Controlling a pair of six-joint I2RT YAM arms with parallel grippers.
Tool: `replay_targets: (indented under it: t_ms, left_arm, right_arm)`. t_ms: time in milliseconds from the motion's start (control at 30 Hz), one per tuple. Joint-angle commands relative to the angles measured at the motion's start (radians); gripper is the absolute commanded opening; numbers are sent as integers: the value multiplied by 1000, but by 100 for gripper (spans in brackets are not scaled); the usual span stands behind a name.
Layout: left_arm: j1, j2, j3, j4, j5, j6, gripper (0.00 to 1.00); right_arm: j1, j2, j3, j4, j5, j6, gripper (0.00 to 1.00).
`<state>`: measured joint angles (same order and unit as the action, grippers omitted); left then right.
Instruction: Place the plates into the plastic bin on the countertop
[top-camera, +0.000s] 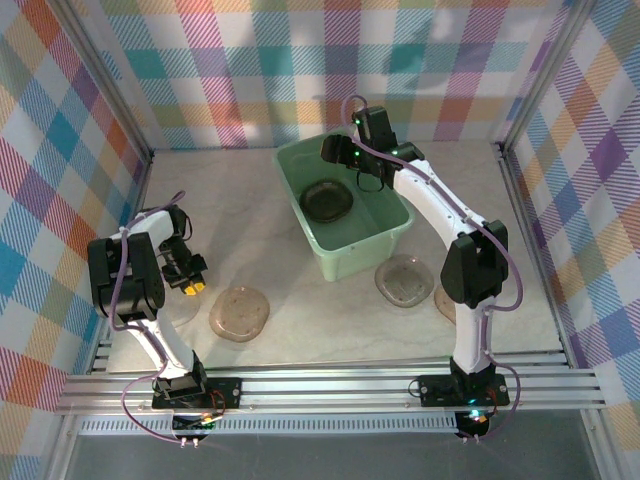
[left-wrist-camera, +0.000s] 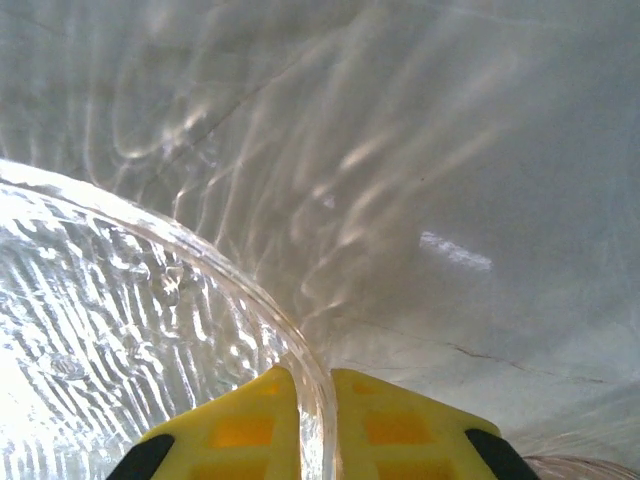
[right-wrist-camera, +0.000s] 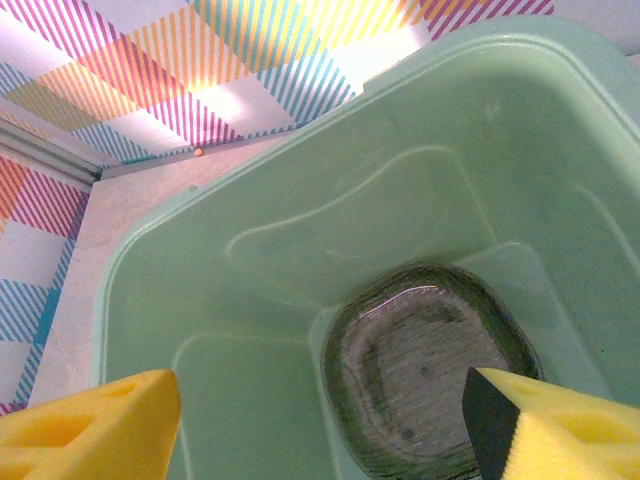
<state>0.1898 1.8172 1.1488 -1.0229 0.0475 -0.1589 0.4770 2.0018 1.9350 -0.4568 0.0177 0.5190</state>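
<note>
bin (top-camera: 360, 250): 1 plate (top-camera: 327, 200) inside | before it — plate (top-camera: 240, 313) left, plate (top-camera: 405, 280) right

The translucent, rippled plastic plate (left-wrist-camera: 120, 330) runs off the left wrist view's left and bottom edges, and the yellow fingers (left-wrist-camera: 240, 430) of the left gripper (left-wrist-camera: 312, 378) are cut at the bottom. The dark smoky plate (right-wrist-camera: 425, 370) inside the pale mint-green plastic bin (right-wrist-camera: 250, 300) is cropped below in the right wrist view — one plate or a stack, unclear. From above, the right arm's black elbow (top-camera: 470, 268) hides part of a brownish plate (top-camera: 441, 305).
</note>
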Motion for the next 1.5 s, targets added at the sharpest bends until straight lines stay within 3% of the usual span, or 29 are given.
replay_targets:
  t_ms: [0,233,667,1133,1467]
  left_arm:
    - [-12,-13,15,0,71,21,9]
    - [-27,-73,32,-3,100,5,0]
    - [-53,-152,196,-16,127,-57,0]
    - [-81,-254,333,98,174,-228,0]
    - [-126,-302,407,252,173,-447,0]
  right_arm:
    - [-3,-31,-5,14,9,20,75]
    - [-3,-25,7,10,-2,29,75]
    - [-3,17,95,2,-74,-9,78]
    - [25,85,254,37,-338,-162,71]
    - [127,113,331,45,-557,-455,59]
